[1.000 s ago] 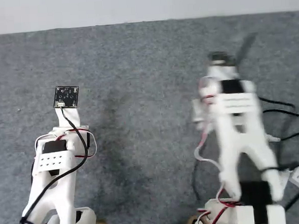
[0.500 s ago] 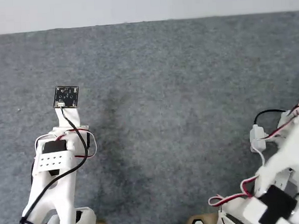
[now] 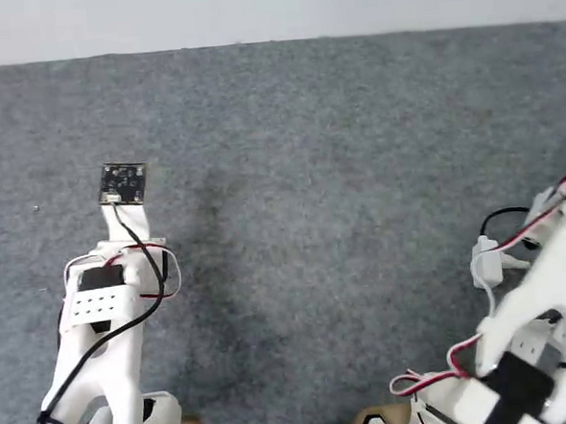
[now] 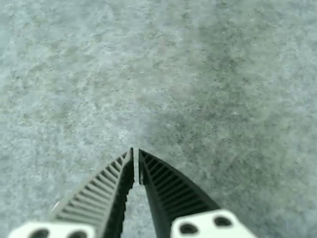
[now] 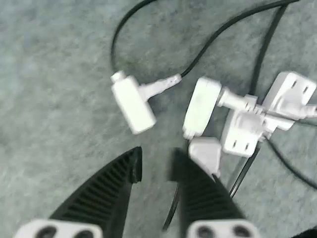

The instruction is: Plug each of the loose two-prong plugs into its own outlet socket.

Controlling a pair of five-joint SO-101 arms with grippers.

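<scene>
- The left gripper [image 4: 134,152] hangs over bare grey mat [image 4: 223,74]. Its two black ribbed fingers are pressed almost together, with just a thin slit between them. They hold nothing.
- The right gripper [image 5: 156,161] hangs over a heap of white plugs and cords. Its fingers are spread a little apart, and nothing sits between them.
- A small white plug [image 5: 205,152] lies right by one fingertip of the right gripper. It is so close that one cannot tell if they touch.
- A bit farther out, a bigger white plug [image 5: 131,108] lies on the mat. It is joined at its side to a white neck with a cord. A black cord [image 5: 113,49] curls over the mat near it.
- A third white plug [image 5: 200,106] lies just beside the bigger one. Its white neck leads into the heap, and one cannot tell if it is plugged in.
- A socket block [image 5: 237,139] with two slots lies next to the small plug. A second socket block [image 5: 292,89], also with two slots, lies behind it and touches it.
- From above, the left arm [image 3: 102,319] stands at the near left of the mat and points straight ahead. The right arm [image 3: 543,302] leans off at the near right edge. The two arms are well apart.
- Farthest back, a pale wall [image 3: 271,11] runs along the end of the mat.
</scene>
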